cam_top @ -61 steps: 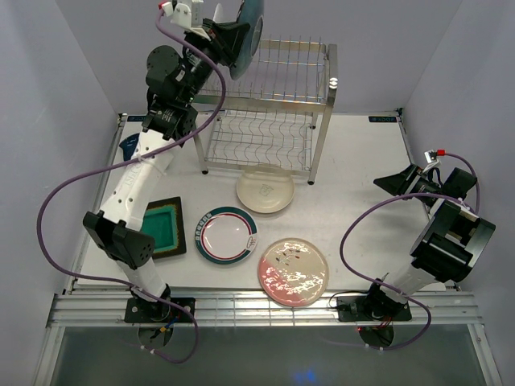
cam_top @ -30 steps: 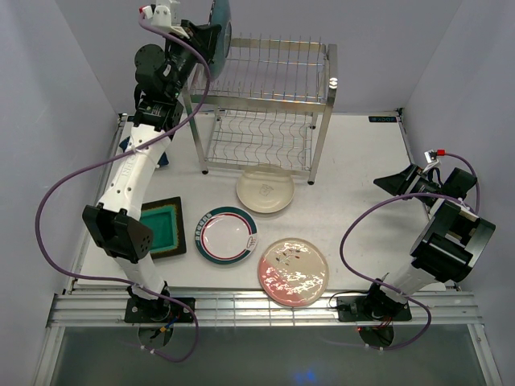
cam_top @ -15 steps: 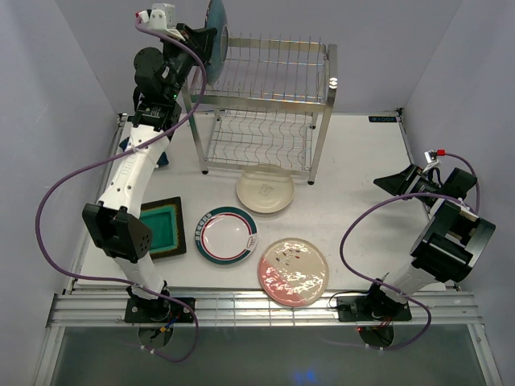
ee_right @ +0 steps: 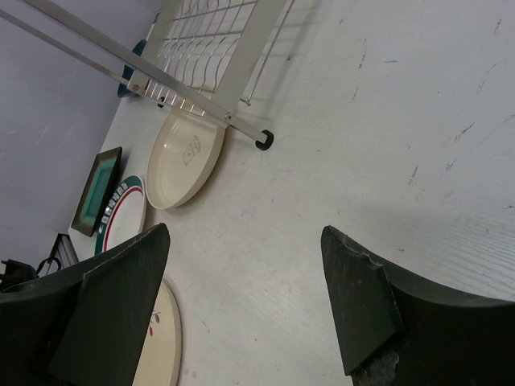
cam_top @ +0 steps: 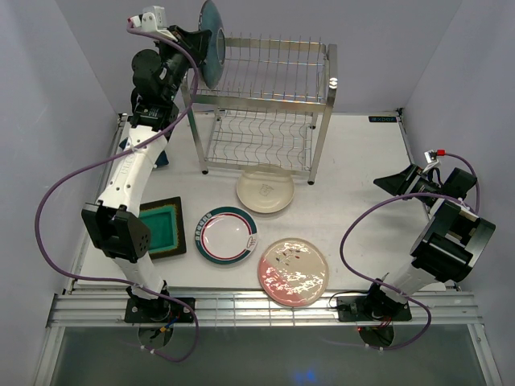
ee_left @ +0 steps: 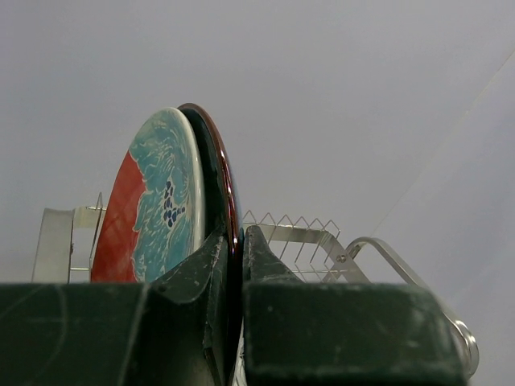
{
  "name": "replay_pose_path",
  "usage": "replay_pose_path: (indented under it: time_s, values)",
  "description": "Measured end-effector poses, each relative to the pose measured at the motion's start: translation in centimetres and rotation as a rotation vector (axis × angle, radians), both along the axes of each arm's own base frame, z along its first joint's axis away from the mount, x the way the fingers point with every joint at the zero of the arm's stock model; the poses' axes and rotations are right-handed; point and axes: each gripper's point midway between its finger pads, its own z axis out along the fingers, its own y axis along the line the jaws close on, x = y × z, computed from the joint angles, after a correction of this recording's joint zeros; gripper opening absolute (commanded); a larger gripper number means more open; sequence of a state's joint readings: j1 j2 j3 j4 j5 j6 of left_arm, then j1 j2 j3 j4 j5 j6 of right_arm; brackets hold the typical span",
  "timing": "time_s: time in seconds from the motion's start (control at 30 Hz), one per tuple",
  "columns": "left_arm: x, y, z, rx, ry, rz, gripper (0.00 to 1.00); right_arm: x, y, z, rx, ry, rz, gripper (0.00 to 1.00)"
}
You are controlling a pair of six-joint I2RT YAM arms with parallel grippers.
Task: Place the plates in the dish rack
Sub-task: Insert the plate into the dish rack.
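My left gripper [cam_top: 195,38] is shut on the rim of the dark teal plate [cam_top: 212,30] and holds it on edge, high above the top left corner of the dish rack [cam_top: 269,104]. In the left wrist view the plate [ee_left: 159,201] stands upright between my fingers [ee_left: 197,265], with the rack's top wires [ee_left: 299,235] behind. My right gripper [cam_top: 392,182] is open and empty, low at the table's right side [ee_right: 245,297]. On the table lie the cream plate [cam_top: 265,190], the green-red rimmed plate [cam_top: 227,234], the pink speckled plate [cam_top: 293,272] and the square green plate [cam_top: 162,227].
A small dark blue dish [cam_top: 124,145] lies partly hidden behind the left arm, left of the rack. The dark teal plate shows. The rack's top shelf holds the red-teal patterned plate. The right wrist view shows the rack foot [ee_right: 263,143], cream plate [ee_right: 183,157] and bare table.
My left arm has carried the dark teal plate leftward, from over the rack's top shelf to its left corner post. The right arm and the table plates have not moved.
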State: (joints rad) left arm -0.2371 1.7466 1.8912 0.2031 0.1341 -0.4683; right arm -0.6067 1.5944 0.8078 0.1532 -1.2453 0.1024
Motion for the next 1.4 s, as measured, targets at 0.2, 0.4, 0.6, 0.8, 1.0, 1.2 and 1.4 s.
replay_pose_path:
  time_s: [0.2, 0.4, 0.6, 0.8, 1.0, 1.2, 1.4]
  values:
    - [0.1, 0.3, -0.2, -0.023, 0.019, -0.001, 0.0, 0.0, 0.0, 0.0, 0.0, 0.0, 0.0, 0.81]
    - [0.2, 0.4, -0.5, -0.035, 0.04, -0.023, 0.0, 0.0, 0.0, 0.0, 0.0, 0.0, 0.0, 0.81]
    - [0.7, 0.1, -0.8, -0.019, 0.038, -0.035, 0.0, 0.0, 0.0, 0.0, 0.0, 0.0, 0.0, 0.81]
    - [1.3, -0.2, -1.1, -0.004, 0.034, -0.039, 0.0, 0.0, 0.0, -0.1, 0.003, 0.004, 0.0, 0.81]
    - [1.5, -0.2, -1.4, -0.002, 0.035, -0.037, 0.14, 0.0, 0.0, -0.3, 0.007, 0.01, 0.0, 0.81]
    - [1.9, 0.0, -1.4, -0.009, 0.032, -0.019, 0.42, 0.0, 0.0, -0.5, 0.01, 0.014, 0.001, 0.81]
    - [1.3, 0.9, 1.3, -0.034, -0.049, 0.024, 0.53, 0.0, 0.0, -0.4, 0.012, 0.013, 0.003, 0.81]
